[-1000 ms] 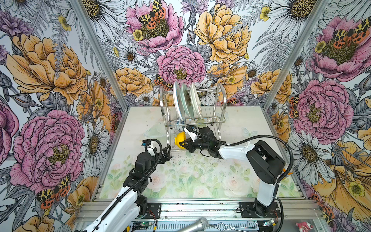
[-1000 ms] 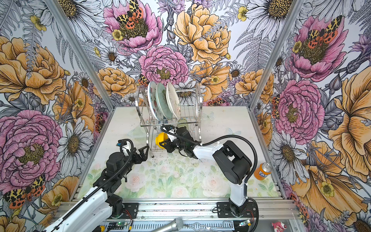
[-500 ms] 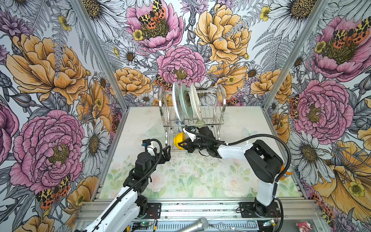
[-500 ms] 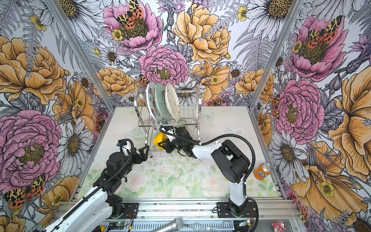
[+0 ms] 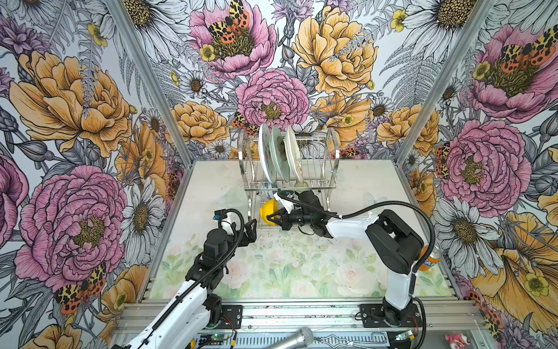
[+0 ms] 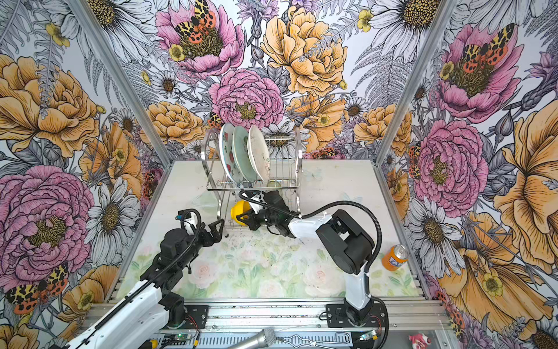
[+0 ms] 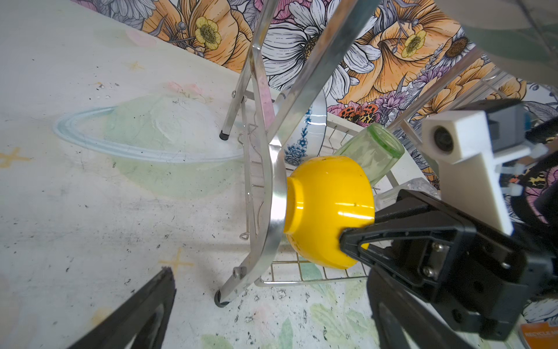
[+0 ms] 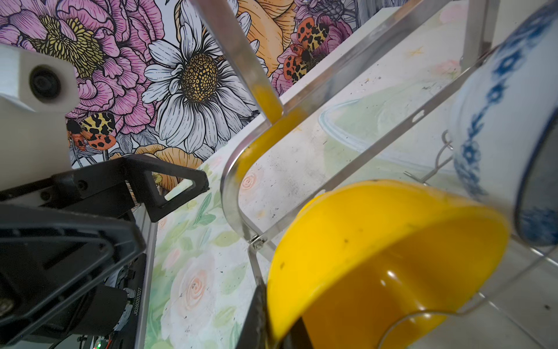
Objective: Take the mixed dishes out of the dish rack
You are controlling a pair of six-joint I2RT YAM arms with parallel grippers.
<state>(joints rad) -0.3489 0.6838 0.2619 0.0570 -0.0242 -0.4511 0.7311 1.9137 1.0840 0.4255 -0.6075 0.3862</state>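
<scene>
Since a second ago, the right gripper (image 5: 273, 216) jaws have been drawn the last bit together. The right arm, the bowl and the rack have shifted slightly toward frame left, and the left arm is unmoved.

- The right gripper is pinched narrow on the rim of the yellow bowl (image 5: 267, 208).
- The bowl is held at the centre of the frame, at the left end of the lower tier of the rack (image 5: 330, 151).
- The bowl lies on its side: foot toward frame left, mouth toward frame right, facing the gripper. Its axis runs left-right along the rack, and the gripper is lined up on that axis from the right.
- The foot sits at the rack's left side band. Whether they touch cannot be told.
- The left gripper (image 5: 250, 231) is spread wide and empty. It is just outside that band, at the bowl's lower left, with the band between the two.
- The blue bowl (image 7: 305, 136) and the tumbler (image 7: 371, 151) lie just behind the yellow bowl. The plates (image 5: 279, 154) stand upright in the upper tier.

Judged exit: left is blocked by the band and up by the upper tier, so the bowl would have to be drawn toward frame bottom or right.
</scene>
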